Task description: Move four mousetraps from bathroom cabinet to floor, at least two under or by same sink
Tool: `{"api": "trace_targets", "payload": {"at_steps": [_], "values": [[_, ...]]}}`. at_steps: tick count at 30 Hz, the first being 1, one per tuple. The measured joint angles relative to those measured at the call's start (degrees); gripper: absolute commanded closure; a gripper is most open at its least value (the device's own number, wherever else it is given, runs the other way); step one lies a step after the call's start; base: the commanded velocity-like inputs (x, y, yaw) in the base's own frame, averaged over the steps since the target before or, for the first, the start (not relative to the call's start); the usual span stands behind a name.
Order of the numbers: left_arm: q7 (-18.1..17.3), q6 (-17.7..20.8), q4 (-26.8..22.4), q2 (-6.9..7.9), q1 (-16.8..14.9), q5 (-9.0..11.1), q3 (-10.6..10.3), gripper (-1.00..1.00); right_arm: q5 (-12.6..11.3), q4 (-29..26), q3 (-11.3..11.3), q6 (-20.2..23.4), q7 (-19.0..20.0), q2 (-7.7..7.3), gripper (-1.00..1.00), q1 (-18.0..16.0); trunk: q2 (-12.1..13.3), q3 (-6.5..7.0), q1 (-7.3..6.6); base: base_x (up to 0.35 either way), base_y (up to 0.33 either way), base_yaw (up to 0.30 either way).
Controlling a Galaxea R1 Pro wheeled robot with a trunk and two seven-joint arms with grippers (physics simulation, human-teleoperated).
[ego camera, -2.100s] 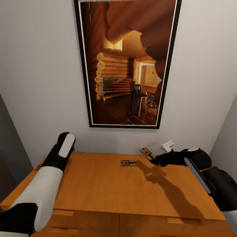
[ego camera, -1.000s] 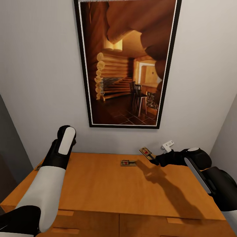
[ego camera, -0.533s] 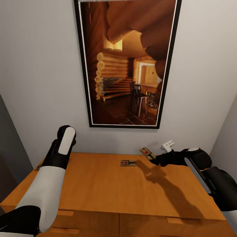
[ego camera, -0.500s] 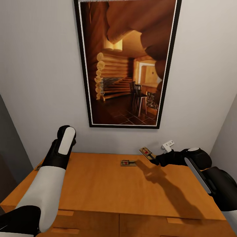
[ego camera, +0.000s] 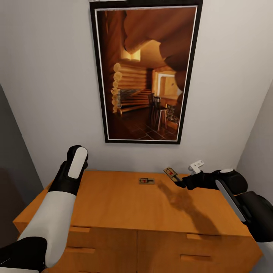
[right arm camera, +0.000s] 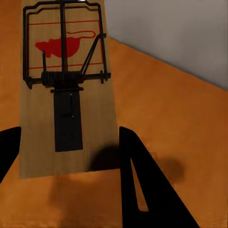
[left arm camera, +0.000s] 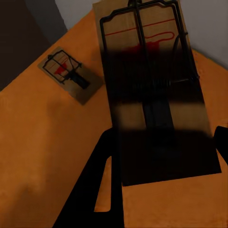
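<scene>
In the head view the left gripper [ego camera: 74, 154] is hidden behind its own forearm, so how its jaws stand is not to tell there. In the left wrist view, the near end of the mousetrap [left arm camera: 156, 90] between the fingers is lost in dark shadow. The right gripper [ego camera: 181, 183] can be seen in the head view holding a mousetrap (at its dark tip). The picture frame [ego camera: 144, 72] is cut by the top edge, the cabinet [ego camera: 144, 204] by the bottom.
</scene>
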Motion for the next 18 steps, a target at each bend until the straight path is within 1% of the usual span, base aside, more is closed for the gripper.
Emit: {"api": "trace_targets", "payload": {"at_steps": [18], "values": [[-0.02, 0.03, 0.02, 0.09, 0.0, -0.1, 0.32, 1.0, -0.14, 0.0, -0.06, 0.01, -0.02, 0.09, 1.0, 0.01, 0.0, 0.0, 0.0, -0.344, 0.0, 0.0]]}}
